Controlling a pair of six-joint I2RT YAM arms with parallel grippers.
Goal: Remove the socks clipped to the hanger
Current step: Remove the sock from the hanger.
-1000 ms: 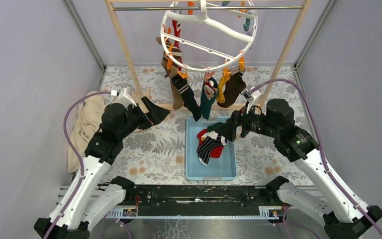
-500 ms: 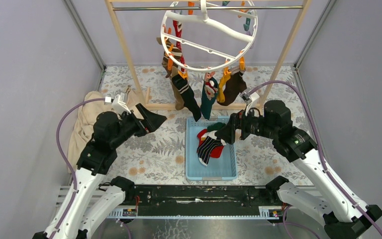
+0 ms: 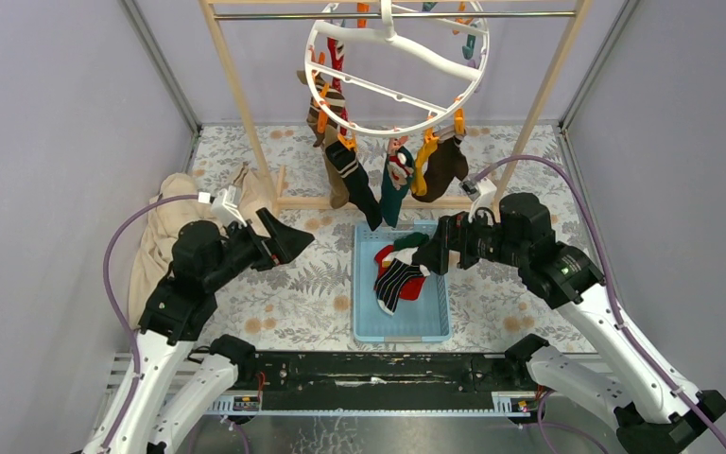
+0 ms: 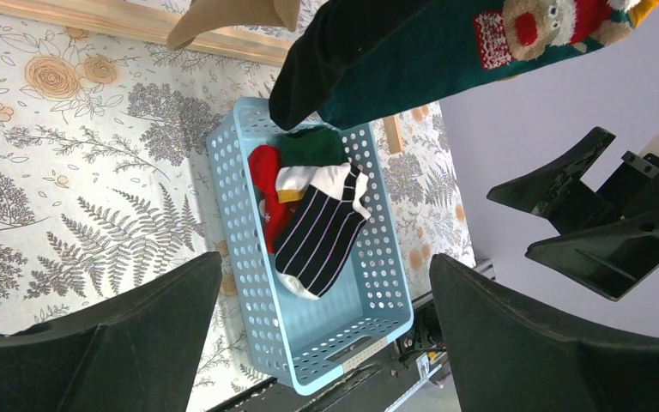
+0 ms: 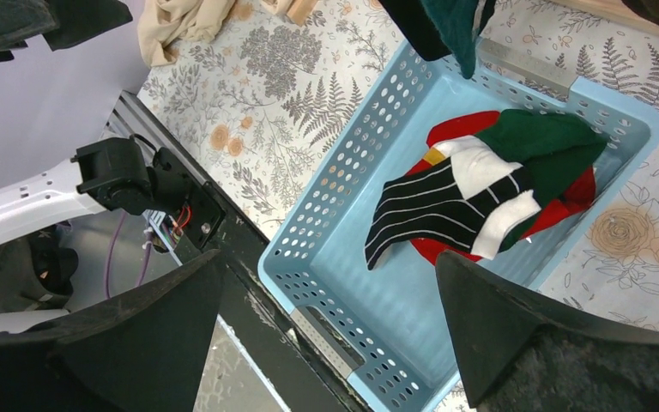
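The white ring hanger (image 3: 392,71) hangs from the rack's rail at the top centre. Clipped to it and dangling are several socks, among them a dark one (image 3: 354,184), a teal reindeer one (image 3: 395,184) and a brown one (image 3: 441,168). A striped sock (image 3: 395,282), a red one and a green one (image 3: 412,240) lie in the blue basket (image 3: 402,331). My left gripper (image 3: 288,236) stands open and empty to the left of the basket. My right gripper (image 3: 432,248) is open over the basket's far right corner. The wrist views show the basket (image 4: 232,215) (image 5: 343,172) between open fingers.
A wooden rack frame (image 3: 236,85) stands across the back, with its base bar just beyond the basket. A large beige cloth (image 3: 156,251) lies heaped at the left beside my left arm. Grey walls close in both sides.
My left arm has drawn back toward the near left, away from the hanging socks. My right gripper has barely moved.
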